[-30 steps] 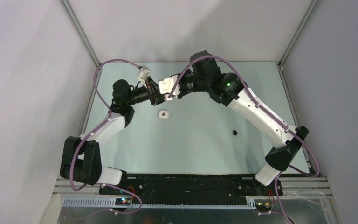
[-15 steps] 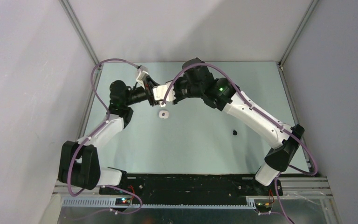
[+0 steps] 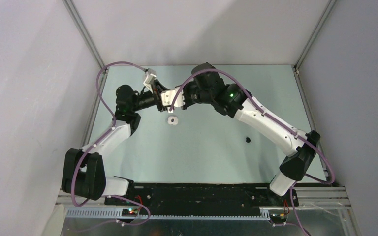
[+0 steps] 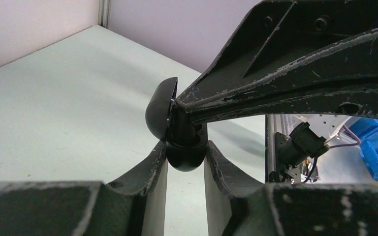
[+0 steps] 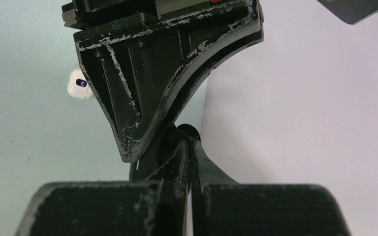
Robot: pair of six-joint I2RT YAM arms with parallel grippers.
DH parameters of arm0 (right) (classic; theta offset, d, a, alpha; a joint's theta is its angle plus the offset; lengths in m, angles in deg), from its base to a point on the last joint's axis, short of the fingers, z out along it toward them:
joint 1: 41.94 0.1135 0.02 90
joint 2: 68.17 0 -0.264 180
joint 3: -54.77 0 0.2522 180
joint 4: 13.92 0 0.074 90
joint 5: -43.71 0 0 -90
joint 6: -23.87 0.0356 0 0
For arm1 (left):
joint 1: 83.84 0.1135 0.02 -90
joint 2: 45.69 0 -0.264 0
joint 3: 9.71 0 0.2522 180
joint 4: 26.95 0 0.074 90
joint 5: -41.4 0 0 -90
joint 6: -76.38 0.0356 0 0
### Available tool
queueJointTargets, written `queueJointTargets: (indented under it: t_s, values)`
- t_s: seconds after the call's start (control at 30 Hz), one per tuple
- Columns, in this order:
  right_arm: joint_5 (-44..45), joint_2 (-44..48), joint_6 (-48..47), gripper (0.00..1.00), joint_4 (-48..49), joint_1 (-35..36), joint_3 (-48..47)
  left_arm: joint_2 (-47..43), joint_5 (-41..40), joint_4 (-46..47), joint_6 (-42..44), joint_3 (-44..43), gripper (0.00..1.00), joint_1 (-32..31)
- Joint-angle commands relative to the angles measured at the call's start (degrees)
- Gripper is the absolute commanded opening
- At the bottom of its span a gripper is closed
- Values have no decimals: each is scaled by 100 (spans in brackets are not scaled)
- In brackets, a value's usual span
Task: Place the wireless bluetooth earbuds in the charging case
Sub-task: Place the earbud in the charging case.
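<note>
Mid-air insertion, both grippers raised over the far part of the table. My left gripper pinches the body of the black charging case between its two pads, lid hinged open to the side. My right gripper, fingers pressed together, has its tips at the mouth of that case. A rounded dark shape sits just past those tips, but I cannot tell whether it is a black earbud or part of the case. I judge the step in hand to be seating a bud; nothing shows it fully home, and the lid is not shut. Just below and in front of the grippers, a white charging case lies on the table. Well off to the right gripper's side, nearer my bases, lies a small black item, possibly a bud, too small to tell. No white buds can be made out. Room: the two grippers are in contact range, so sideways play there is slight. The far table edge lies near behind the left gripper. Open surface extends toward my bases and to the right.
</note>
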Motion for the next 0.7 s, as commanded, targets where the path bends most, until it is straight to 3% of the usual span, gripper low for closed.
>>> queueJointTargets:
  t_s: [0.0,0.57,0.67]
  values:
    - [125,234,-16,0,74,-26,13,-136,-25,383,-76,-46,0,-31]
    - [-97,228,502,0,-240,-35,-2,-90,-82,480,-198,-125,0,-26]
    - [9,200,624,10,-218,-30,-57,-88,-71,488,-194,-118,0,-24]
